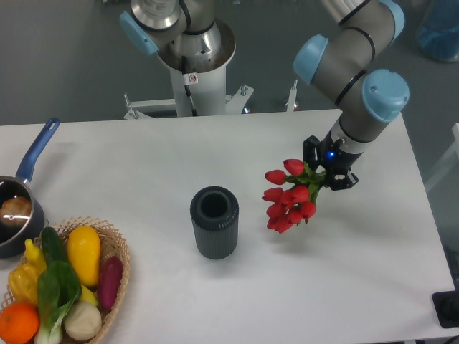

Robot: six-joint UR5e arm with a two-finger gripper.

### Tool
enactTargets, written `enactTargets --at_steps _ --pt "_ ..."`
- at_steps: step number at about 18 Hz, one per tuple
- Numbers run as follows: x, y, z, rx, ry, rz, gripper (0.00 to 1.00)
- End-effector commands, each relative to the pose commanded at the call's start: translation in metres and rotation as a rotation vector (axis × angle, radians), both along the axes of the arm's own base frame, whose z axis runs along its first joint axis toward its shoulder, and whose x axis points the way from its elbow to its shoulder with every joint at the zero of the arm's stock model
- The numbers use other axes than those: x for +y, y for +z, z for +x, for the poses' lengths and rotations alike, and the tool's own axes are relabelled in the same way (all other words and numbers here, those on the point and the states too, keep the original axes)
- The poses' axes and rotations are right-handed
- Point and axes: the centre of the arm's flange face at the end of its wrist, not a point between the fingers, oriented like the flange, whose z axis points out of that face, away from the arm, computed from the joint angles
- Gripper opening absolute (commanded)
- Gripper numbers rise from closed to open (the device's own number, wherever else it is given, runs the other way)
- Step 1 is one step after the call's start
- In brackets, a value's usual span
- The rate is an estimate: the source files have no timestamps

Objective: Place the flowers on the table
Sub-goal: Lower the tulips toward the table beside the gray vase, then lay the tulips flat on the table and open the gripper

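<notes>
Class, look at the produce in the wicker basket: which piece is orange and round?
The orange fruit at the basket's lower left edge. Its neighbours are yellow, green, purple or pale.

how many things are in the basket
8 visible in the basket: orange front-left, yellow pepper, cucumber, yellow squash, purple one at right, leafy green, another yellow piece, whitish bulb in front. More may be hidden underneath.

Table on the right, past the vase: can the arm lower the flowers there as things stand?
Probably yes. The gripper holds the flowers over a bare stretch of table; the vase stands apart to the side and nothing lies beneath them.
</notes>
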Motion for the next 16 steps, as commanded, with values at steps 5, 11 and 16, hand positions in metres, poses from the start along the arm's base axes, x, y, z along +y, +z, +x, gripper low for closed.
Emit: enactTargets --at_steps 5,11,16 --pt "0.0 -0.011 0.004 -0.014 -0.007 -0.025 0.4" --pt "-0.001 -0.013 0.005 -0.016 -0.008 -0.032 0.44" --pt "-0.002 -0.015 0.005 -0.019 -0.01 -0.033 0.54"
